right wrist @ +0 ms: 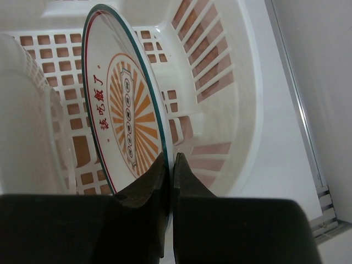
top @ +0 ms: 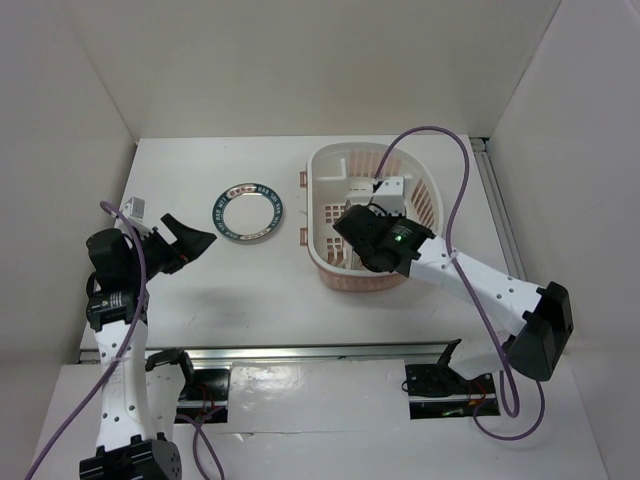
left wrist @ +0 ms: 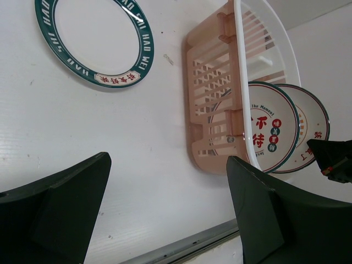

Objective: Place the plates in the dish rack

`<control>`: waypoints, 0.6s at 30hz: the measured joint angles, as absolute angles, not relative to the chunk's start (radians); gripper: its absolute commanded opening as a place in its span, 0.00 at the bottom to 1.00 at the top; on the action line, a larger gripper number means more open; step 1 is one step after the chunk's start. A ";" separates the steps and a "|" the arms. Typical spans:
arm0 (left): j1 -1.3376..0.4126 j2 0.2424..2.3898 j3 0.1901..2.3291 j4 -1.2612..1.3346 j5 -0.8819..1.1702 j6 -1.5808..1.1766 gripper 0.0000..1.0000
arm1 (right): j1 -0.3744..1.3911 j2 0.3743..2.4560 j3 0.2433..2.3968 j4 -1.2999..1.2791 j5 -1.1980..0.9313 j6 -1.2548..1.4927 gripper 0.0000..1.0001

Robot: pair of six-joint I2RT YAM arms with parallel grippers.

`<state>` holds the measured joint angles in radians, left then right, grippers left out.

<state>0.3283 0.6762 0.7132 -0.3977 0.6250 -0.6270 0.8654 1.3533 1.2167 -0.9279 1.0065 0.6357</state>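
Right gripper (right wrist: pixel 169 160) is pinched tight on the lower rim of the orange-striped plate (right wrist: pixel 129 110), holding it on edge inside the dish rack (right wrist: pixel 220 82). Plate is glossy and round, teal edge line, red characters. Rack is pale pink plastic with square-grid walls and slotted ribs. Left gripper (left wrist: pixel 168 165) is spread wide, empty, over the white table (left wrist: pixel 66 137). Dark-rimmed plate (left wrist: pixel 93 33) lies flat at the rack's 9 o'clock. I see a red-lettered plate (left wrist: pixel 272 129) upright in the rack.

The orange-striped plate (right wrist: pixel 129 115) looks glossy and smooth, the dish rack (right wrist: pixel 220 71) smooth moulded plastic, the table (top: pixel 200 290) matt.
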 measured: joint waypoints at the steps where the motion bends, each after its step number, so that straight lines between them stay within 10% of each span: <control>1: 0.328 0.676 0.713 -0.398 0.625 -0.627 1.00 | 0.869 1.359 1.217 -0.929 1.008 0.640 0.00; 11: 0.328 0.676 0.713 -0.398 0.625 -0.627 1.00 | 0.888 1.396 1.216 -0.943 1.031 0.684 0.00; 18: 0.328 0.676 0.713 -0.405 0.625 -0.627 1.00 | 0.898 1.396 1.208 -0.941 1.036 0.707 0.18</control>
<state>0.3283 0.6762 0.7132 -0.4046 0.6250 -0.6270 0.8978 1.3956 1.2079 -0.9409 1.0355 0.7067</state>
